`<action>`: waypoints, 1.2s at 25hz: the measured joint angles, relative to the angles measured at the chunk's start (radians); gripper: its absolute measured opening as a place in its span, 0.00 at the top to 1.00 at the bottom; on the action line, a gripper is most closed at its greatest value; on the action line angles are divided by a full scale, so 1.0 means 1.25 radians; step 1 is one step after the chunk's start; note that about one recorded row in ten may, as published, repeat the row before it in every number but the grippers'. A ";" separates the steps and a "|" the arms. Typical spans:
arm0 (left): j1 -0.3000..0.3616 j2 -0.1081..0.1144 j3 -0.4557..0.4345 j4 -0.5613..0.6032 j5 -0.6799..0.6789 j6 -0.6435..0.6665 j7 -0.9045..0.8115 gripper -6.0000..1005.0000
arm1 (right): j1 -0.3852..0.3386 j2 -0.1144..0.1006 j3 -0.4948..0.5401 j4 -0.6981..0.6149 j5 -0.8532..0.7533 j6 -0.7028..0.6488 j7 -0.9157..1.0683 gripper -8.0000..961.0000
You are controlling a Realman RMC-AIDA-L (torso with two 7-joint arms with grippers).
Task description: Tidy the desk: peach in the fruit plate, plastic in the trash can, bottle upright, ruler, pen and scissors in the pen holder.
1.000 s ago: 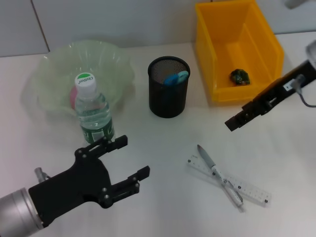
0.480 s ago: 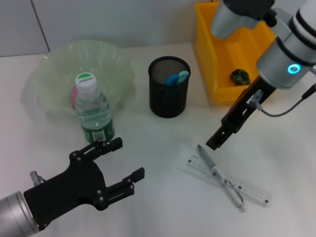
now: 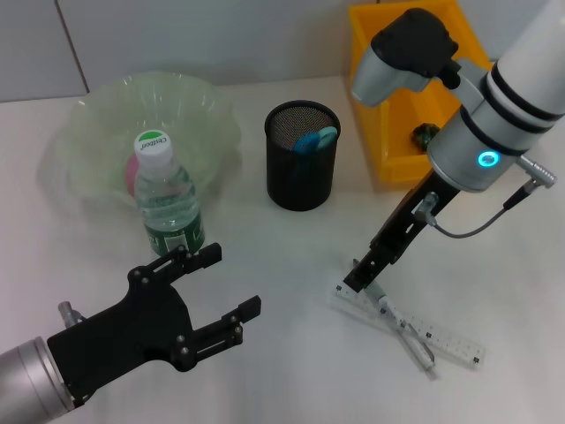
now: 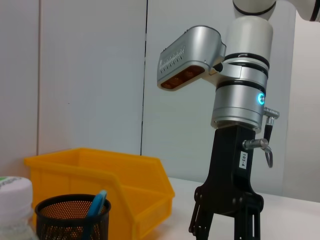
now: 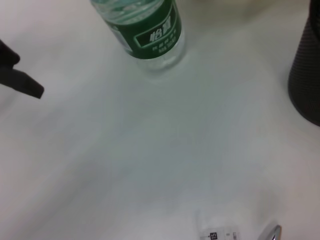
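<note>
Head view: the right gripper (image 3: 360,276) points down at centre-right of frame, its tip right over the near end of the clear ruler (image 3: 415,329) and the tip of the pen (image 3: 392,314), which lies crossed over the ruler on the white desk (image 3: 282,256). Contact w/ either can't be told. In the left wrist view the same gripper (image 4: 225,231) hangs lower right w/ fingers wide open, nothing seen between them.

Left gripper (image 3: 207,296) sits lower left of the head view, jaws spread wide, holding nothing, just below the bottle (image 3: 165,196). Bottle stands upright, white cap on, green label, in front of the pale green fruit plate (image 3: 207,110) at upper left. A pink item (image 3: 131,173), partly hidden behind the bottle, lies in the plate; likely the peach.

Black mesh pen holder (image 3: 302,155) stands at top centre w/ a blue-handled item (image 3: 315,140) inside. Yellow trash can (image 3: 388,132) at upper right holds a small dark green scrap (image 3: 427,135).

Right wrist view: bottle base (image 5: 150,30) at top, ruler end (image 5: 220,232) at bottom edge, holder wall (image 5: 307,80) at right edge.
</note>
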 joint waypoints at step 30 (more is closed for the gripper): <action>-0.005 -0.001 0.000 -0.001 0.000 -0.001 0.000 0.22 | -0.024 0.004 -0.064 0.042 0.036 0.076 0.005 0.14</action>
